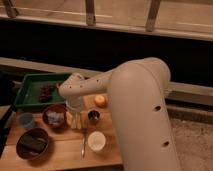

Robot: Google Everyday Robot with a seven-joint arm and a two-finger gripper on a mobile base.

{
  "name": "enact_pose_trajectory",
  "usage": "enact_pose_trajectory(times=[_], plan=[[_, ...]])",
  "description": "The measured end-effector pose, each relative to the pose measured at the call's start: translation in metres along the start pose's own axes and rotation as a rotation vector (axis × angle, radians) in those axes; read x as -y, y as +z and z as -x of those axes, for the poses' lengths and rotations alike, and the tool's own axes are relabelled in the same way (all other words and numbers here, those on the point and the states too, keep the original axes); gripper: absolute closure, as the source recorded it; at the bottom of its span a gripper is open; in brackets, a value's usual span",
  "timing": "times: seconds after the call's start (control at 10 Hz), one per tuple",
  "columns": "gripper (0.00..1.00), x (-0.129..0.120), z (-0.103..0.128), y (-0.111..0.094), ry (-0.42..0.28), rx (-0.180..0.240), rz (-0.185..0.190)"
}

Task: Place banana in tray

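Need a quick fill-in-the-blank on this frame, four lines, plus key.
1. The tray is dark ____.
2. The gripper is low over the table, just right of a brown ____.
3. The fork lies just left of the white ____.
4. The round fruit is coloured ____.
Missing words: green; bowl; cup; orange.
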Motion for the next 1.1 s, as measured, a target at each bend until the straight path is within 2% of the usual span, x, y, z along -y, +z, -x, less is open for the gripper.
enact_pose_trajectory(times=[0.5, 0.6, 0.8, 1.1], plan=[[0.29, -0.001, 0.005, 0.026, -0.005, -0.017, 0.020], [0.40, -0.005, 0.006, 0.034, -0.018, -0.025, 0.032], [0.58, 0.000, 0.003, 0.036, -0.020, -0.028, 0.044], [0.90, -0.001, 0.002, 0.031, -0.027, -0.025, 0.044]])
